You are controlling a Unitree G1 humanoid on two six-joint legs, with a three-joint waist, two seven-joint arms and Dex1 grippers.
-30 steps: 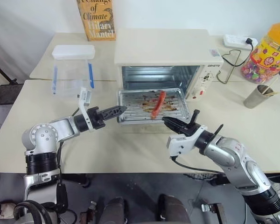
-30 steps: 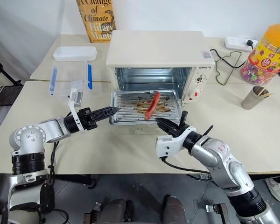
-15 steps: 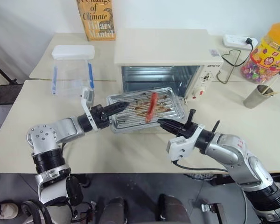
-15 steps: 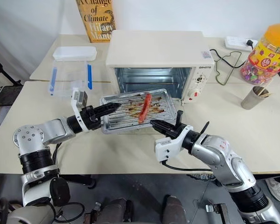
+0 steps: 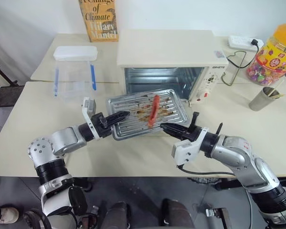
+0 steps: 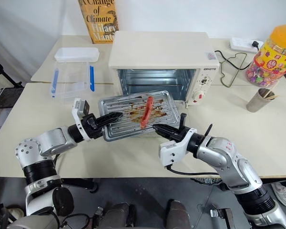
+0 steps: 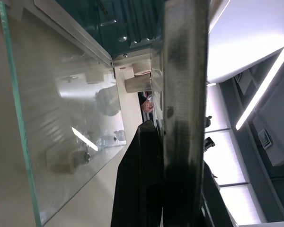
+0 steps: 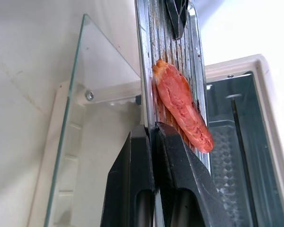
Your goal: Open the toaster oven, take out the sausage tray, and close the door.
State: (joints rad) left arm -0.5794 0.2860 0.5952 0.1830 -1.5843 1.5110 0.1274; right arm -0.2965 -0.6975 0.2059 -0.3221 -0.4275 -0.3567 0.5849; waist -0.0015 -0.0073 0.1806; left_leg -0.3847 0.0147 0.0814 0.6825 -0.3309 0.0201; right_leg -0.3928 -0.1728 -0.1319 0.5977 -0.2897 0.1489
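Observation:
The cream toaster oven (image 5: 167, 50) stands open at the back of the table. Its glass door (image 8: 102, 90) lies folded down flat, mostly hidden under the tray in the head views. The silver sausage tray (image 5: 133, 119), stained brown, hangs above the door in front of the opening, with one reddish sausage (image 5: 153, 109) lying on it. My left gripper (image 5: 120, 115) is shut on the tray's left edge. My right gripper (image 5: 165, 127) is shut on its near rim, just below the sausage (image 8: 182, 109).
A clear plastic box with blue clips (image 5: 74, 71) stands left of the oven, and a book (image 5: 99, 19) leans at the back. On the right are a candy jar (image 5: 275, 50), a power strip (image 5: 245, 43) and a metal cup (image 5: 264, 98).
My left gripper has shut on the tray's left edge. The tray has come up off the door and shifted left and towards me. The right gripper kept its hold.

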